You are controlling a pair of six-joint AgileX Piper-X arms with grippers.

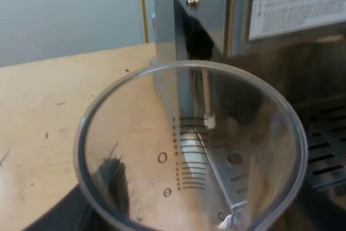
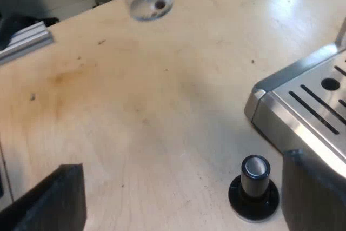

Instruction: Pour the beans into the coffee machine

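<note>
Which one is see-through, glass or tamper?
The glass: the table shows through it. The tamper is black and solid.

Not much to read here. The glass (image 1: 189, 150) has a printed scale with a few digits that look like zeros, and the machine (image 1: 216, 14) wears a white label (image 1: 297, 10) whose print I can't make out.

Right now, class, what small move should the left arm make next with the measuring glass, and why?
Probably lower the measuring glass onto the table. The left gripper holds it beside the espresso machine, and it looks nearly empty, one dark speck at its bottom, so little seems left to pour.
</note>
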